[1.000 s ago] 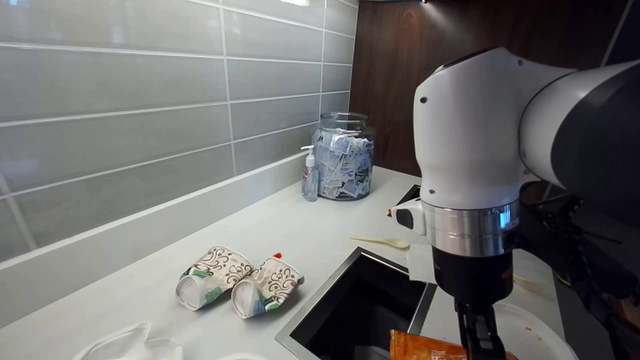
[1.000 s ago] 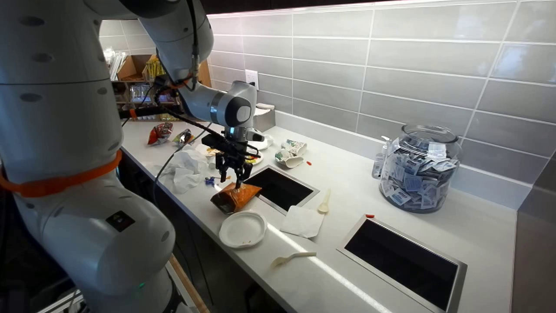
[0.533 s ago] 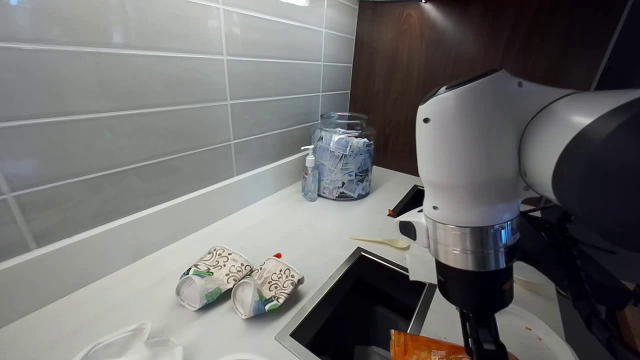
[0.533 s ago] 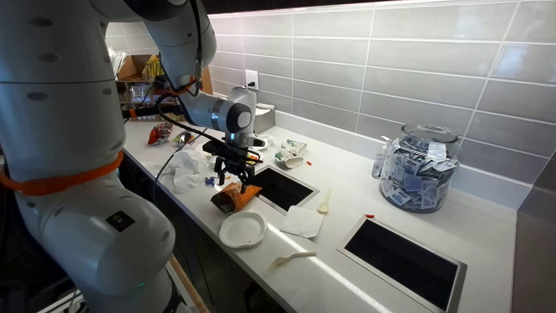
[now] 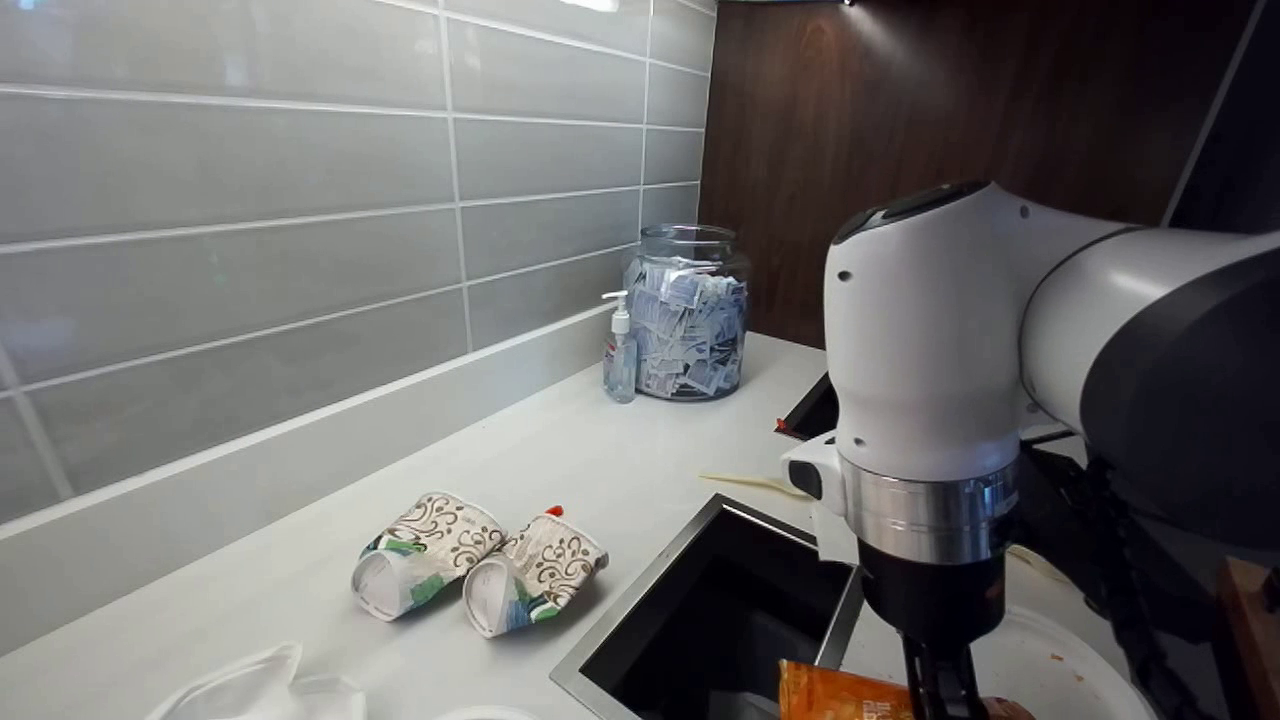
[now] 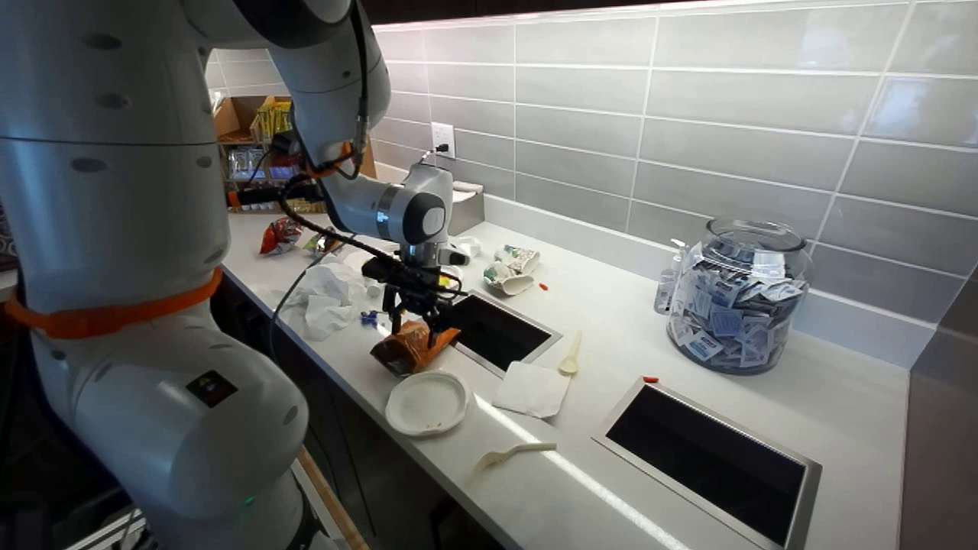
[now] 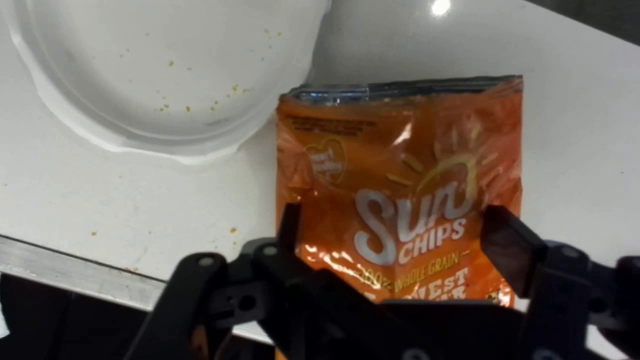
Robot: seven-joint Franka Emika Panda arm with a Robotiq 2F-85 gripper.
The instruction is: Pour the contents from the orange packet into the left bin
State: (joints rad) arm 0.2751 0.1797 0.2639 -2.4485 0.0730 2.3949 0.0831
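Note:
The orange packet, a shiny chip bag, lies on the counter; it shows in both exterior views (image 5: 838, 692) (image 6: 412, 350) and in the wrist view (image 7: 415, 165). Its silvery-edged end looks open and faces the counter's front edge. My gripper (image 5: 940, 685) is open, low over the packet, also in an exterior view (image 6: 415, 330) and the wrist view (image 7: 392, 215). Its fingers stand at the packet's two side edges; I cannot tell if they touch. The left bin, a metal-rimmed dark opening (image 5: 642, 586) (image 6: 477, 360) (image 7: 75, 275), lies just beside the packet. The gripper hides the packet's lower end.
A white plate (image 6: 426, 399) with crumbs lies beside the packet. A napkin (image 6: 531, 389), a spoon (image 6: 569, 360) and a fork (image 6: 510, 456) lie nearby. A second opening (image 6: 805, 496), a glass jar (image 6: 737, 305) and two crumpled patterned cups (image 5: 440, 545) stand farther off.
The arm and gripper have come down over the packet, then shifted slightly left in an exterior view. The packet has not moved.

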